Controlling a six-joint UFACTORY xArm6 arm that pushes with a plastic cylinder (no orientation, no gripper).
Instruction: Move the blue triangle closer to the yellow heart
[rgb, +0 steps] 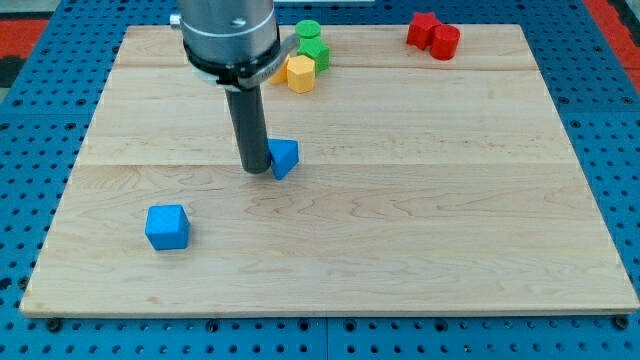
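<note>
The blue triangle (285, 157) lies a little left of the board's middle. My tip (254, 170) stands right against its left side, touching it. A yellow block (299, 73), partly hidden behind the arm's housing, sits near the view's top, above the triangle; its shape is hard to make out, and it may be the yellow heart. A yellow hexagon block presses against it.
A blue cube (167, 227) lies at the lower left. Two green blocks (312, 44) sit beside the yellow ones at the top. Two red blocks (433, 35) sit at the top right. The wooden board (450, 200) rests on a blue pegboard.
</note>
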